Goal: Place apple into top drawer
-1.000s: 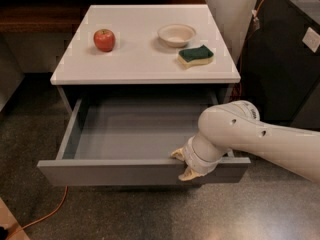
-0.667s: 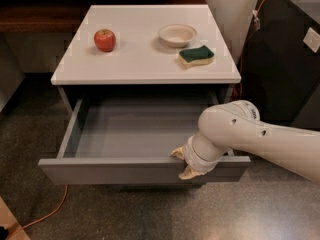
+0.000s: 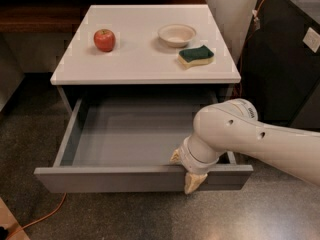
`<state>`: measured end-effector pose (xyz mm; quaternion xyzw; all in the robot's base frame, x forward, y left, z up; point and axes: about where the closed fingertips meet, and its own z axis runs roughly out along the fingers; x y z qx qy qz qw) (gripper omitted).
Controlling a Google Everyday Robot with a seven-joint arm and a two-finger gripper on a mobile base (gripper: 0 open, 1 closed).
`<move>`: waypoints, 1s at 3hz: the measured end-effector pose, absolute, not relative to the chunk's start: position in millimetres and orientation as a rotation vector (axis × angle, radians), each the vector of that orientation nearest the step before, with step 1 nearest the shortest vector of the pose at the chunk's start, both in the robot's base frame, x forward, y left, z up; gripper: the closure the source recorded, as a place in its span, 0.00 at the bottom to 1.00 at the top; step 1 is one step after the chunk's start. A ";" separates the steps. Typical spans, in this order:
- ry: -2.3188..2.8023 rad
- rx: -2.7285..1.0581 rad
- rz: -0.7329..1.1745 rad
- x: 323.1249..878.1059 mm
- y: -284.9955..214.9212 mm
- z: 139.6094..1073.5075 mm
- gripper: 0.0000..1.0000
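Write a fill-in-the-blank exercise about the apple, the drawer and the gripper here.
1. The apple rests on the ____ tabletop, not in the drawer.
2. The top drawer is ____, not shut.
3. The gripper is at the drawer's ____ panel, far from the apple.

Missing words: white; open; front.
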<state>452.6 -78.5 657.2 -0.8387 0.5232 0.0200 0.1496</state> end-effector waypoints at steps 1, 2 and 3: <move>1.560 -2.355 0.095 445.7 -29.8 704.9 0.00; 1.593 -2.316 0.215 453.3 7.3 755.8 0.00; 1.559 -2.276 0.322 461.0 26.9 788.4 0.00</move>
